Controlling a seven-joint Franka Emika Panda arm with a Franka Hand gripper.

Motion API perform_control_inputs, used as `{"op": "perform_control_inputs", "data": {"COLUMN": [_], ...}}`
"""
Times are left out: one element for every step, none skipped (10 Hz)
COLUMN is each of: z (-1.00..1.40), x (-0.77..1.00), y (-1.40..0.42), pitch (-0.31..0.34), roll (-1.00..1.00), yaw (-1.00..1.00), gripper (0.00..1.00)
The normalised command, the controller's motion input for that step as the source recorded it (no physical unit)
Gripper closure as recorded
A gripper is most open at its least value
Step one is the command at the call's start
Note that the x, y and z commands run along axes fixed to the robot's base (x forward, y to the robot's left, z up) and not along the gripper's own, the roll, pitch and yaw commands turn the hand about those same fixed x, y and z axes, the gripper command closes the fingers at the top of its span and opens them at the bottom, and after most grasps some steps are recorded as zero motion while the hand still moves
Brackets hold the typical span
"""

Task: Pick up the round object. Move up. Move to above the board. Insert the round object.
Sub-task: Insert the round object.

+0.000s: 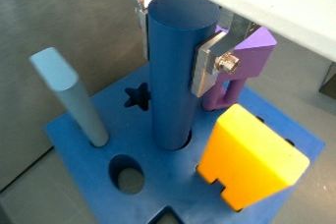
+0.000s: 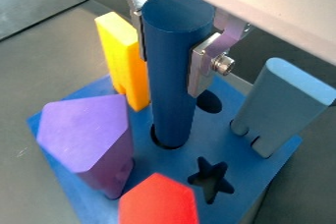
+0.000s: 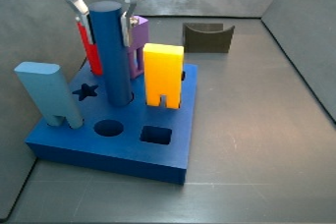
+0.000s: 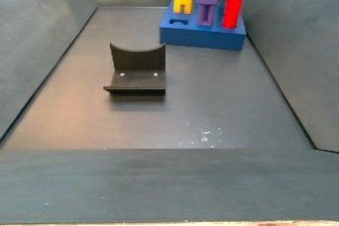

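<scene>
Round object [image 1: 175, 71]: rigid, smooth, tall peg, likely slippery, standing upright in the board's [image 3: 79, 141] round hole. End effector [image 1: 178, 33] flanks its upper end, the sensible hold; whether clamped, cannot tell.

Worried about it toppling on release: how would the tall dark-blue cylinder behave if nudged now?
The round object looks rigid and smooth, so probably slippery between the gripper plates. Its foot already sits in the board, so it likely stays upright; lying free, it would roll.
</scene>
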Motion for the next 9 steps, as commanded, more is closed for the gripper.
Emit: {"op": "perform_control_inputs", "data": {"z": [-0.07, -0.18, -0.49, -0.59, -0.58, -0.54, -0.31, -0.05, 0.0], "x": [0.0, 0.0, 0.0, -0.01, 0.0, 0.0, 0.0, 0.0, 0.0], "y": [0.25, 0.08, -0.06, -0.18, -0.19, -0.13, -0.02, 0.0, 0.0], "pitch": [0.084, 0.011, -0.076, -0.096, -0.069, -0.059, -0.057, -0.046, 0.0], "roll": [0.0, 0.0, 0.0, 0.04, 0.05, 0.02, -0.01, -0.01, 0.0], "yaw": [0.0, 0.0, 0.0, 0.0, 0.0, -0.01, -0.03, 0.0, 0.0], "gripper": [1.0, 1.0, 1.0, 1.0, 1.0, 1.0, 1.0, 1.0, 1.0]}}
